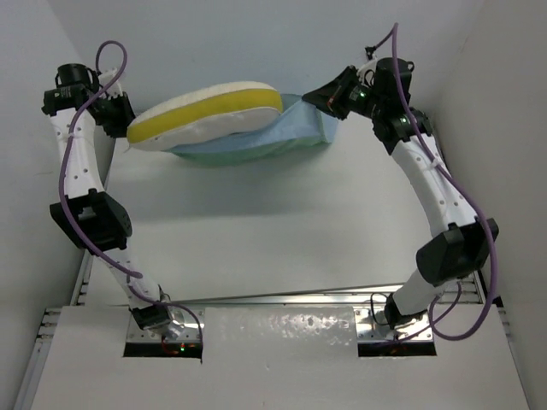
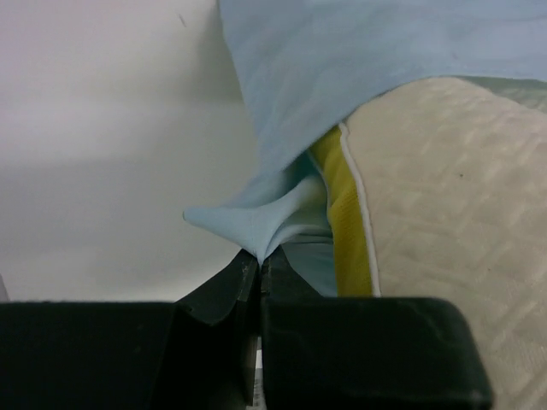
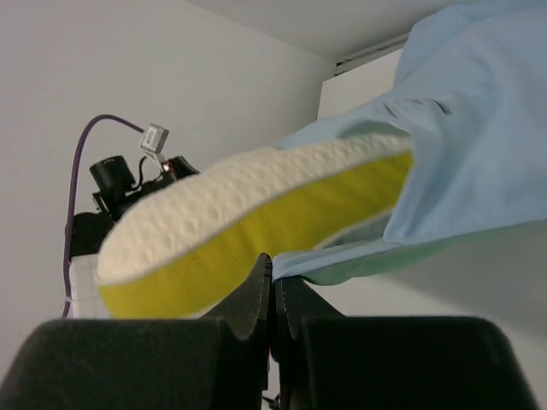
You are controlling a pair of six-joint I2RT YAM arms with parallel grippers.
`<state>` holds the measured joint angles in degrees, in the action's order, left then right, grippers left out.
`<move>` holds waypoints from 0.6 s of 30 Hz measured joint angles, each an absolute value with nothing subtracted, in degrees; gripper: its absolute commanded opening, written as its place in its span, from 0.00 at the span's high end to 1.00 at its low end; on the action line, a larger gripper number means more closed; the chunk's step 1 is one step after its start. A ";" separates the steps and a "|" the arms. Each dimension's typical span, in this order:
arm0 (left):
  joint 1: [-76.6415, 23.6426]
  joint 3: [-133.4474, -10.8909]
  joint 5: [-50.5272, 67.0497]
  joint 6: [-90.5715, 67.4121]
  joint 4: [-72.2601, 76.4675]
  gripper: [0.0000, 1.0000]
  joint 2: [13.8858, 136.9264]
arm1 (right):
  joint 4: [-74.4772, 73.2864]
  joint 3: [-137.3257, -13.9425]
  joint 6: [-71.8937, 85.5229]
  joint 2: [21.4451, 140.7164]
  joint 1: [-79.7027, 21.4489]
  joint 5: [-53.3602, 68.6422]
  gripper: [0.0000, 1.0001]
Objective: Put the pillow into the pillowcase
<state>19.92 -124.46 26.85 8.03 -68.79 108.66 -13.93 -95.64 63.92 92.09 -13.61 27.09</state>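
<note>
Two sets of jaws pinched shut on floppy light-blue pillowcase [image 1: 299, 128], thick cream quilted pillow [image 1: 205, 109], yellow-banded edge, partly inside

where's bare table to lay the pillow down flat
The wide middle of the table, between the two arms and nearer than the pillow, is bare. The far end is crowded: pillow, pillowcase, and the left pincer and right pincer gripping the cloth.

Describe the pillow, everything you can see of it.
The pillow is thick, cream, with a textured face, a yellow edge band and white piping. It is tilted, at the far end of the table, its lower side tucked into the light blue pillowcase, the rest sticking out upward. Only the pillowcase visibly touches it.
</note>
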 measured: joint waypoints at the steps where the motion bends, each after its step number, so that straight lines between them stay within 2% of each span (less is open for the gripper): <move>1: 19.92 -124.55 27.22 9.37 -70.26 1.00 109.32 | -14.35 -97.58 63.90 93.97 -13.65 27.31 1.00; 5: 19.88 -127.52 27.31 12.62 -70.02 1.00 108.40 | -15.27 -104.38 63.64 98.85 -13.78 26.94 1.00; 9: 18.92 -128.95 25.61 13.96 -68.07 1.00 101.91 | -10.02 -97.89 65.65 94.67 -13.56 25.93 1.00; 11: 18.70 -136.66 24.99 14.00 -70.57 1.00 102.45 | -9.80 -98.35 66.92 94.41 -13.56 25.93 1.00; 13: 18.59 -145.75 25.21 13.28 -69.73 1.00 104.05 | -11.38 -103.96 67.13 96.71 -13.63 25.93 1.00; 14: 18.70 -146.56 25.04 12.88 -67.35 1.00 103.18 | -11.38 -107.26 67.13 97.89 -13.63 25.89 1.00; 16: 18.90 -137.14 24.32 11.53 -58.26 1.00 97.06 | -9.15 -108.88 67.09 97.80 -13.61 25.52 1.00; 18: 19.14 -125.40 23.59 10.07 -53.69 1.00 89.71 | -7.60 -105.51 67.09 94.96 -13.63 25.06 1.00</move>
<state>19.14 -125.40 23.59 10.07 -53.69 89.71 -7.60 -105.51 67.09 94.96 -13.63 25.06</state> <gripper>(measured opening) 0.006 0.002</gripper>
